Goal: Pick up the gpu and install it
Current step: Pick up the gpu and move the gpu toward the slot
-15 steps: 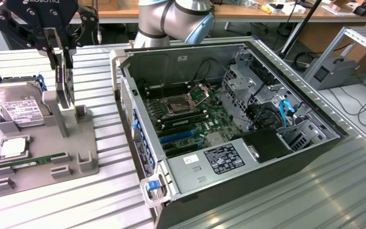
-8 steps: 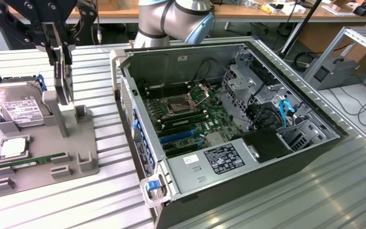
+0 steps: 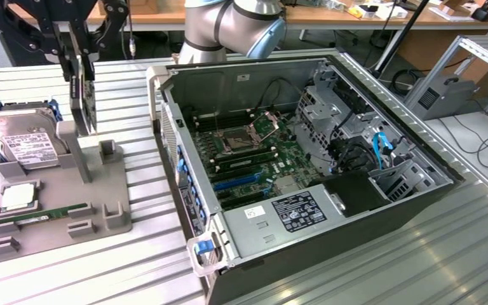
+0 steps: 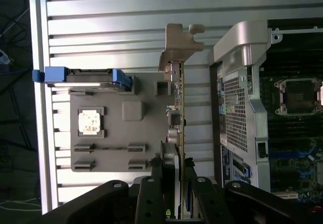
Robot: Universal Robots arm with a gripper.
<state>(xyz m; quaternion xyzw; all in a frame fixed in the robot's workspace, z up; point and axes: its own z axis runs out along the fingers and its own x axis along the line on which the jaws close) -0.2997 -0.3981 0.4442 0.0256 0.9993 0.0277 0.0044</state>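
Exterior view: claw (image 3: 82, 67) holds gpu (image 3: 84, 117) beside white-labelled hard drive (image 3: 25, 145).

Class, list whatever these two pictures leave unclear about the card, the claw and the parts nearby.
1. The gpu: wrist view shows it edge-on, faces unseen.
2. Its gripped end: hidden by the claw, wrist view.
3. The hard drive label: print too small, exterior view.
4. The robot arm: cut off by the exterior view's top edge.

Ribbed metal worktable (image 3: 447, 254) in a workshop
Uneven light on its slats; wooden bench (image 3: 329, 19) behind, aluminium frame (image 3: 481, 47) and loose cables (image 3: 485, 146) at the exterior view's right
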